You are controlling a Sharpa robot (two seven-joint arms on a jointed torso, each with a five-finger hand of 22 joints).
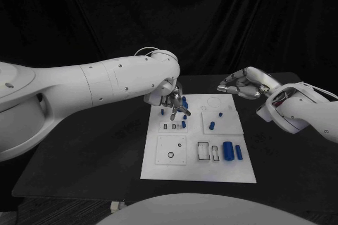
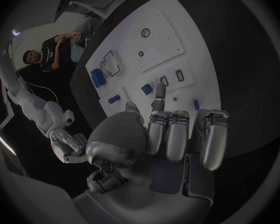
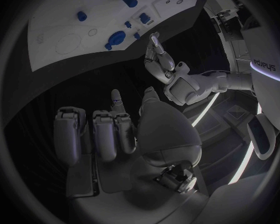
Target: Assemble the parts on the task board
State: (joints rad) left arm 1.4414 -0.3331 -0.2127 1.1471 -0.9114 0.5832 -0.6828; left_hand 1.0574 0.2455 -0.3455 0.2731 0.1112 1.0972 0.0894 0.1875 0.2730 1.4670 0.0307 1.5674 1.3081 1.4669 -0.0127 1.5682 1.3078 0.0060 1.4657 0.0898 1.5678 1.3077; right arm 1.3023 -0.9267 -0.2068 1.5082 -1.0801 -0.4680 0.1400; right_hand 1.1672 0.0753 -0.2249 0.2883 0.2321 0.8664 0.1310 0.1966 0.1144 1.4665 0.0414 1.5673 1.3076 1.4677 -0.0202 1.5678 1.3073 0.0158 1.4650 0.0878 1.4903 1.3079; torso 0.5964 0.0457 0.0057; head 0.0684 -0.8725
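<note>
Head view: white task board [image 1: 199,137] lying mid-counter [image 1: 84,156], long axis running near to far, a large blue part [image 1: 228,149] and a smaller one [image 1: 239,152] lying lengthwise near its right edge; left hand [image 1: 171,102] poised over the far-left corner among small upright blue parts, grip impossible to tell, right hand [image 1: 241,84] off the far-right corner with open counter around. Left wrist view: left hand [image 2: 171,134] with fingers curled, one extended toward a blue part [image 2: 146,89], nothing plainly pinched. Right wrist view: right hand [image 3: 109,134] with fingers curled in, holding nothing, well apart from the board [image 3: 59,30].

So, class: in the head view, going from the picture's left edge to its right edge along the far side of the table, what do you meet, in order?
Left arm → left hand over the task board → right hand → right arm.
</note>
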